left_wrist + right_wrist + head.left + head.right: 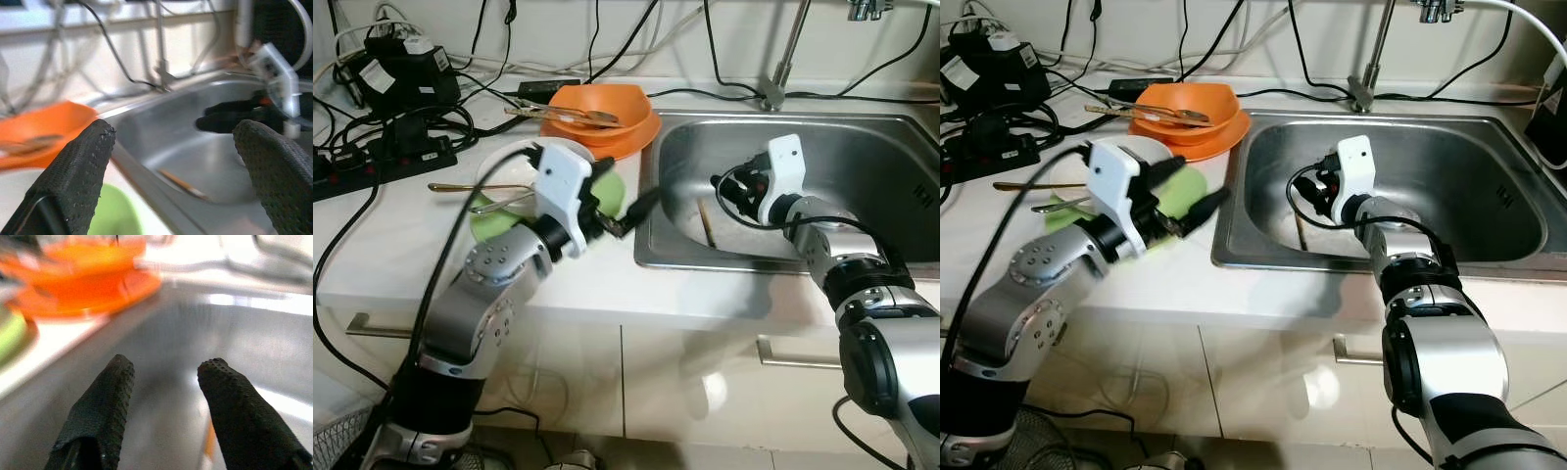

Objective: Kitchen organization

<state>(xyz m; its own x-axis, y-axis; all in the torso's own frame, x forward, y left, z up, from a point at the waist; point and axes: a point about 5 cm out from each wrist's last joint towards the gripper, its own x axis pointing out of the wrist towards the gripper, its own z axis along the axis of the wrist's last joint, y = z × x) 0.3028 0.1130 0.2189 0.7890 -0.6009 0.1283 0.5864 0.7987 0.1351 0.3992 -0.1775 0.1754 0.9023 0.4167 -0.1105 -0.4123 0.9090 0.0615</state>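
orange bowl behind left claw — cables, chopstick in sink

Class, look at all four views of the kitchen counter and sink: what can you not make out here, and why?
- Green dish: largely covered by the left gripper and arm in the eye views.
- Thin stick in the sink: its kind is unclear.
- Orange bowl: blurred in the right wrist view.
- Tap: cut off by the top edge.
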